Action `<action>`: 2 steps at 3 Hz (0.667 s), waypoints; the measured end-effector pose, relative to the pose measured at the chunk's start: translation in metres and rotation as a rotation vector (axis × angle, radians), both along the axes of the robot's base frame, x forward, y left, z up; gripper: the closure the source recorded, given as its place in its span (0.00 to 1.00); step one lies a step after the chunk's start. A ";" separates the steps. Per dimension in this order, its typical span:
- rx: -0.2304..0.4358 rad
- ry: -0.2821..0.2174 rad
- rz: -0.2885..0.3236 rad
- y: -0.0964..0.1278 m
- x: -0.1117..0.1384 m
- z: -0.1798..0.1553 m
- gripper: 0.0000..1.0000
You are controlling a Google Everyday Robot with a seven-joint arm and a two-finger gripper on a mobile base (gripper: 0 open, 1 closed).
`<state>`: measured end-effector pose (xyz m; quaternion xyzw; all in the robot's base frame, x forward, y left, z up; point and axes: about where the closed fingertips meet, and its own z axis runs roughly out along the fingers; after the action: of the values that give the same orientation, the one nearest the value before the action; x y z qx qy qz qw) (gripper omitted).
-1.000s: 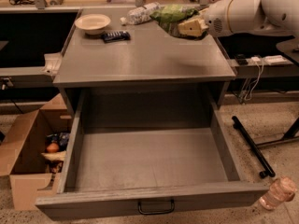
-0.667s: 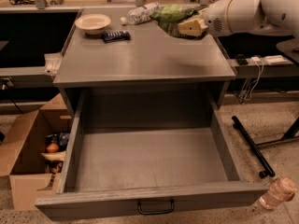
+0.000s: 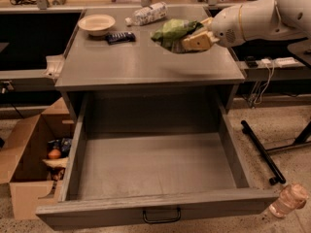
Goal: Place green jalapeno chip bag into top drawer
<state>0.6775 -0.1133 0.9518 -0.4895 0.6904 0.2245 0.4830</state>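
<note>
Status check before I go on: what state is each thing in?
gripper: over the counter, right side, shut on chip bag.
chip bag: held just above the counter.
drawer: pulled open, nothing inside.
bowl: upright.
box: flaps open.

Gripper (image 3: 197, 41), above the right rear of the cabinet top (image 3: 146, 62), pinches the green jalapeno chip bag (image 3: 171, 30) and hides its right end; the bag's lettering is illegible. Arm (image 3: 252, 18) cut off at right edge. Top drawer (image 3: 97, 213) front fully in view. Cardboard box (image 3: 22, 178) cropped at left, contents partly hidden.
</note>
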 end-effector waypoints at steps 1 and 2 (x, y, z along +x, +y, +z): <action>-0.167 -0.045 0.216 0.007 -0.086 -0.025 1.00; -0.236 -0.090 0.252 0.005 -0.131 -0.057 1.00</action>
<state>0.5461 -0.1085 0.8948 -0.6350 0.6228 0.1783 0.4208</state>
